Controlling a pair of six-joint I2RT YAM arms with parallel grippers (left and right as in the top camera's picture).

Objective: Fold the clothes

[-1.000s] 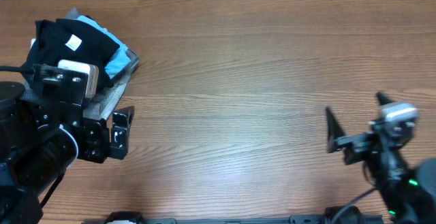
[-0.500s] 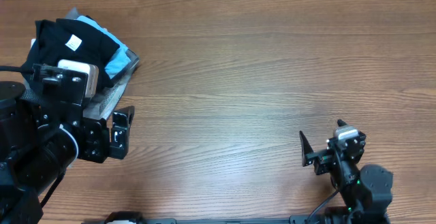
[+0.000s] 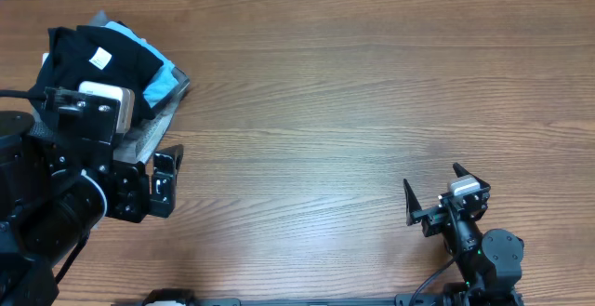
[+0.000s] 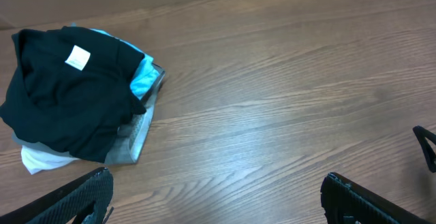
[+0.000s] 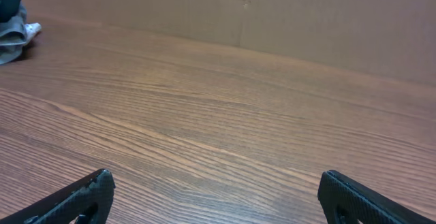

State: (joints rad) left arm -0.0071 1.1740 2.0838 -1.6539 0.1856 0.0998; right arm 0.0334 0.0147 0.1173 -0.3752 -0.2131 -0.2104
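Black T-shirt [image 3: 98,59] sits crumpled atop the pile [image 4: 133,125], unfolded; your left end effector [image 4: 216,186] and right end effector [image 3: 433,192], both spread apart, hold nothing

A wooden worktop [image 3: 316,92] with grain running side to side fills the overhead view; near its far left corner lies a heap of garments; a black T-shirt [image 4: 68,94] with a small white tag [image 4: 77,58] sits on top; light blue cloth [image 4: 142,76] shows at its right edge, grey cloth [image 4: 133,139] and white cloth [image 4: 41,159] beneath, against the wood.
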